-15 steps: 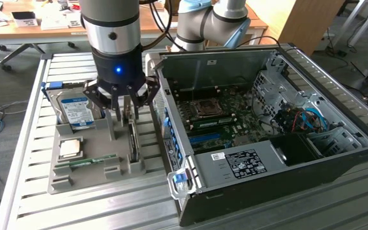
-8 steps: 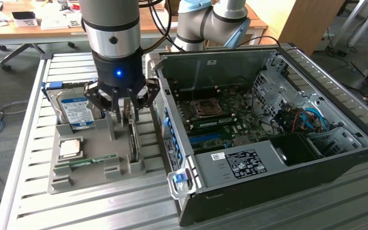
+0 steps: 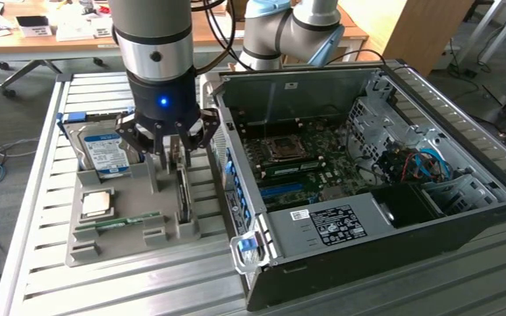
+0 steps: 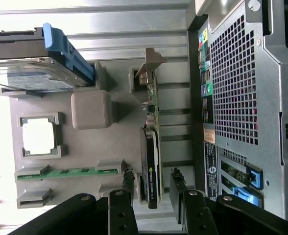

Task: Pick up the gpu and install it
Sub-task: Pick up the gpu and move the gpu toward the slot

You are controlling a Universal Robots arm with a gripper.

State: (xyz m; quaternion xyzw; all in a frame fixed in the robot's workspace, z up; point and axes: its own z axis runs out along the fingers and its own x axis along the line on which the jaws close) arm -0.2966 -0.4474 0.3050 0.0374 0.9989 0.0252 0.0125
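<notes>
The claw (image 4: pixel 152 174), spread, straddles the gpu (image 4: pixel 151 164): green card, glossy black cooler (image 4: pixel 150 147), upright at the edge of the grey tray (image 4: pixel 85 159); the wrist view adds its silver bracket (image 4: pixel 153 58).

The hand (image 4: pixel 152 180) straddles the gpu (image 4: pixel 151 156), one finger on each side with a narrow gap to the card. The gpu stands on edge in a gray tray (image 4: pixel 122 144), beside the computer case (image 4: pixel 242 98). The tray also holds a hard drive (image 4: pixel 26 76), a processor (image 4: pixel 38 136) and a memory stick (image 4: pixel 68 172).
</notes>
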